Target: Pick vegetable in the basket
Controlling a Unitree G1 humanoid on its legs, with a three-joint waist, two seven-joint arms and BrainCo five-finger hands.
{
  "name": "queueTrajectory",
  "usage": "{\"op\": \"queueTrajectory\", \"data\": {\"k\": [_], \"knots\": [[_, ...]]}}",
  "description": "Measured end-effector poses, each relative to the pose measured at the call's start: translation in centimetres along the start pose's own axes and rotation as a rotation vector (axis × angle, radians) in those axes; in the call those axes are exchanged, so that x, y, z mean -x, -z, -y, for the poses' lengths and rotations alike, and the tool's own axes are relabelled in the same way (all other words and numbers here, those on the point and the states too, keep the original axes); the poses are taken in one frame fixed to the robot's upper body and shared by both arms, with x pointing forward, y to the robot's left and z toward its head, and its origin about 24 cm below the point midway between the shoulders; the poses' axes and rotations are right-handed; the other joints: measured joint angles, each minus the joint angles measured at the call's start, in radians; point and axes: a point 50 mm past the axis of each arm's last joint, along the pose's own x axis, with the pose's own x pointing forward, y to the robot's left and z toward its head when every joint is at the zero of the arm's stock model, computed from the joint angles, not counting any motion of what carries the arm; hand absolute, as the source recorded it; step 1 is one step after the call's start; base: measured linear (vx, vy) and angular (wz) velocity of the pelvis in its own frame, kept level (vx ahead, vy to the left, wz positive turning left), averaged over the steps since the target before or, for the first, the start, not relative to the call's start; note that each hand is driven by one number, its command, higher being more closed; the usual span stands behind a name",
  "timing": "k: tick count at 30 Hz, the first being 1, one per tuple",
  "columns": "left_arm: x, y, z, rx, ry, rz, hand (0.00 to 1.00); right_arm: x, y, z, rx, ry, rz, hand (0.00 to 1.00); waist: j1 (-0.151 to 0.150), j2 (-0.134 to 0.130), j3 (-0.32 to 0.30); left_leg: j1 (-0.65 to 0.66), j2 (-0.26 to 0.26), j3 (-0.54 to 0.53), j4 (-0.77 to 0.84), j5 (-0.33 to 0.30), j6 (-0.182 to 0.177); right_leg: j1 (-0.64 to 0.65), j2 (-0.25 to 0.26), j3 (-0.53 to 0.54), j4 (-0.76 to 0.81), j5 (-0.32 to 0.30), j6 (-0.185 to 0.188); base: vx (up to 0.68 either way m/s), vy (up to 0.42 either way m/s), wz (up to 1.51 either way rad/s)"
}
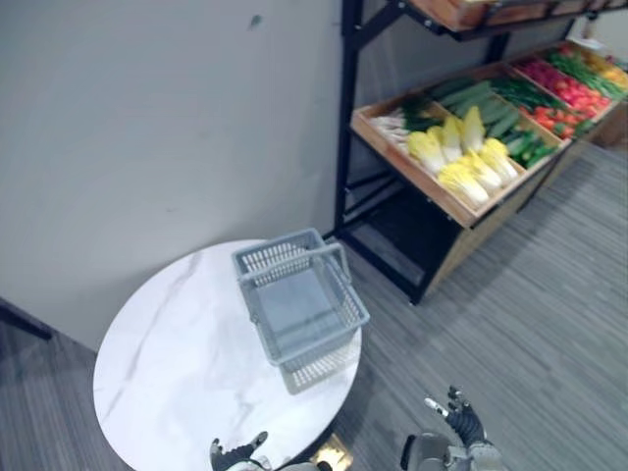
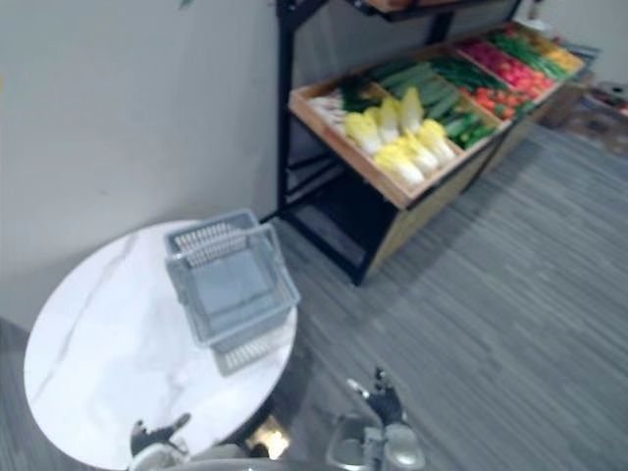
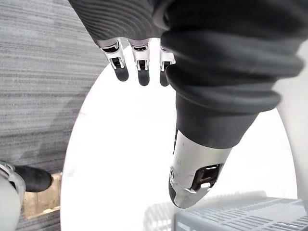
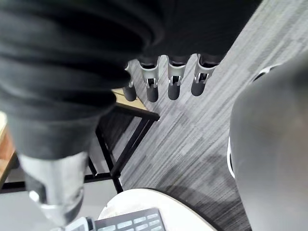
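A grey plastic basket [image 1: 298, 308] stands on the right half of a round white marble table [image 1: 167, 373], with nothing inside it. Vegetables lie on a wooden shelf [image 1: 432, 186] to the right: yellow-white cabbages [image 1: 461, 157], green cucumbers [image 1: 491, 98] and red ones [image 1: 569, 93] further along. My left hand [image 1: 235, 454] is low over the table's near edge, fingers relaxed and holding nothing. My right hand [image 1: 459, 416] hangs over the carpet to the right of the table, open and empty too. In the wrist views the left hand's fingers [image 3: 139, 62] and the right hand's fingers [image 4: 168, 82] hang straight.
A black metal frame [image 1: 345, 118] carries the shelf, with a second wooden shelf [image 1: 471, 15] above it. A plain grey wall [image 1: 167, 128] stands behind the table. Grey carpet [image 1: 530, 314] spreads between the table and the shelf.
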Motion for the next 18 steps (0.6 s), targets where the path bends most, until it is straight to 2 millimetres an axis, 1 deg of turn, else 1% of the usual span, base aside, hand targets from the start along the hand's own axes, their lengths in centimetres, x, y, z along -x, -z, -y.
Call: {"op": "queueTrajectory", "data": {"k": [1,2,3,4,5,6,7,8,9,10,11,12,13,14,15,16,18], "knots": [[0.1,0.2,-0.1,0.000,0.000,-0.004,0.00,0.0,0.1,0.0,0.000,0.004,-0.007,0.00,0.001,0.002,-0.001,0.004,0.002,-0.019,0.000,-0.012,-0.019,0.007,0.025,0.060,-0.141,0.016,0.017,0.46,-0.188,0.62],[0.1,0.3,-0.1,-0.001,-0.002,-0.005,0.00,0.0,0.2,0.0,-0.001,0.006,-0.011,0.00,0.003,0.001,-0.003,0.008,0.003,-0.029,0.001,-0.019,-0.031,0.011,0.038,0.097,-0.222,0.031,0.029,0.33,-0.208,0.69],[0.1,0.3,-0.2,-0.001,-0.004,-0.004,0.00,0.0,0.4,0.0,-0.011,0.014,-0.022,0.00,0.006,-0.007,-0.008,0.022,0.000,-0.066,0.001,-0.036,-0.058,0.022,0.044,0.136,-0.328,0.113,0.032,0.27,-0.206,0.65],[0.1,0.3,-0.4,-0.002,-0.009,-0.004,0.00,0.1,0.6,0.0,-0.014,0.018,-0.033,0.00,0.007,-0.014,-0.015,0.026,-0.003,-0.084,0.002,-0.044,-0.069,0.030,0.036,0.132,-0.348,0.150,0.031,0.36,-0.321,0.88],[0.1,0.4,-0.9,0.001,-0.022,0.001,0.00,0.3,1.3,-0.2,-0.023,0.027,-0.061,0.00,0.009,-0.036,-0.032,0.036,-0.009,-0.121,0.002,-0.062,-0.092,0.070,0.026,0.103,-0.396,0.226,0.030,0.35,-0.385,0.85],[0.4,0.8,-0.5,0.008,-0.012,-0.012,0.00,0.2,1.3,0.5,-0.022,0.063,-0.068,0.00,0.013,0.000,-0.045,0.025,0.040,-0.134,0.021,-0.082,-0.107,0.100,0.055,0.054,-0.423,0.257,0.030,0.33,-0.383,0.94],[0.6,1.2,-0.2,0.012,-0.006,-0.020,0.00,0.2,1.3,0.9,-0.020,0.079,-0.070,0.00,0.012,0.014,-0.053,0.005,0.062,-0.123,0.030,-0.088,-0.115,0.112,0.070,0.029,-0.451,0.255,0.026,0.35,-0.401,0.89],[1.1,1.6,0.5,0.028,0.007,-0.036,0.00,0.2,1.4,1.8,-0.010,0.105,-0.073,0.00,0.013,0.054,-0.057,-0.004,0.100,-0.120,0.036,-0.092,-0.118,0.138,0.101,-0.012,-0.490,0.259,0.010,0.22,-0.236,0.69],[1.2,1.8,0.6,0.034,0.007,-0.047,0.00,0.2,1.3,2.1,-0.008,0.113,-0.071,0.00,0.014,0.069,-0.058,-0.007,0.116,-0.118,0.032,-0.092,-0.119,0.147,0.114,-0.033,-0.502,0.258,0.002,0.25,-0.270,0.69],[1.3,2.0,0.7,0.038,0.004,-0.055,0.00,0.1,1.2,2.2,-0.006,0.123,-0.071,0.00,0.014,0.080,-0.058,-0.018,0.140,-0.113,0.025,-0.081,-0.133,0.154,0.133,-0.058,-0.515,0.252,-0.010,0.15,-0.219,0.53],[1.3,2.1,0.6,0.039,0.000,-0.060,0.00,0.1,1.2,2.2,-0.006,0.134,-0.072,0.00,0.013,0.079,-0.057,-0.021,0.154,-0.088,0.007,-0.063,-0.140,0.160,0.149,-0.079,-0.527,0.248,-0.020,0.17,-0.253,0.46],[1.3,2.1,0.6,0.039,-0.001,-0.063,0.00,0.1,1.2,2.2,-0.010,0.140,-0.074,0.00,0.013,0.077,-0.056,-0.022,0.158,-0.074,-0.001,-0.055,-0.136,0.163,0.154,-0.087,-0.534,0.247,-0.025,0.11,-0.202,0.41],[1.2,2.0,0.5,0.038,-0.005,-0.057,0.00,0.2,1.5,2.5,-0.047,0.180,-0.085,0.00,0.008,0.071,-0.055,-0.033,0.170,-0.020,-0.003,-0.039,-0.136,0.165,0.154,-0.110,-0.539,0.242,-0.032,0.04,-0.110,0.39],[1.1,2.1,0.4,0.036,-0.009,-0.057,0.00,0.3,1.7,3.0,-0.085,0.224,-0.097,0.00,-0.001,0.068,-0.055,-0.038,0.171,0.030,-0.003,-0.028,-0.133,0.169,0.149,-0.121,-0.545,0.242,-0.032,0.02,-0.080,0.41],[1.1,2.1,0.4,0.033,-0.011,-0.058,0.00,0.4,2.0,3.2,-0.108,0.247,-0.108,0.00,-0.004,0.067,-0.054,-0.039,0.171,0.064,-0.004,-0.022,-0.131,0.176,0.146,-0.130,-0.553,0.242,-0.032,0.00,-0.034,0.41],[1.0,2.1,0.4,0.027,-0.013,-0.066,0.00,0.8,2.6,4.1,-0.159,0.323,-0.133,0.00,-0.006,0.067,-0.054,-0.039,0.167,0.105,-0.007,-0.015,-0.131,0.194,0.144,-0.143,-0.571,0.242,-0.032,-0.01,-0.007,0.29],[1.0,2.1,0.3,0.022,-0.022,-0.070,0.00,1.3,3.5,5.0,-0.192,0.388,-0.174,0.00,-0.004,0.065,-0.056,-0.033,0.165,0.108,-0.022,-0.014,-0.134,0.210,0.151,-0.144,-0.608,0.261,-0.029,-0.01,0.001,0.11]]}}
